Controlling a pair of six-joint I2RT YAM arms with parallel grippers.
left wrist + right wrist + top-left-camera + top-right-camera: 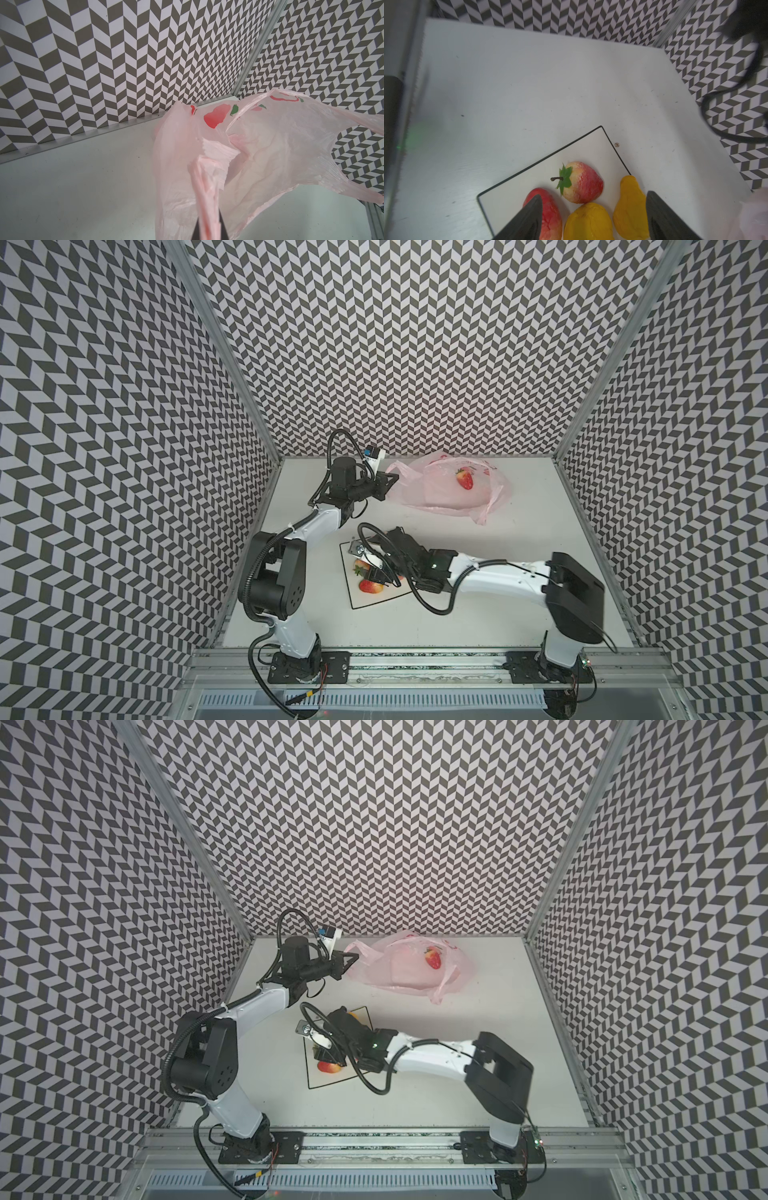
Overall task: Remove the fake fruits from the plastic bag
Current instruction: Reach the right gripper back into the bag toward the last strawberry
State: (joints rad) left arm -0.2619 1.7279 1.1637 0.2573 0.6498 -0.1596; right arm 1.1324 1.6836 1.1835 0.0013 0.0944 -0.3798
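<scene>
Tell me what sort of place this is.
Probably a robot test cell: chevron-patterned walls enclose a white table, a left arm and right arm are mounted on an aluminium rail, and toy fruits sit on a square plate.

On my monitor: white-shelled left arm (320, 518), matching right arm (498, 576). Boxy matte black joint housings (286, 568). Ribbed black cable conduit (247, 585) looped outside shells. Black screw-studded base plates (336, 666). Small green status light (375, 1044) on wrist.
</scene>
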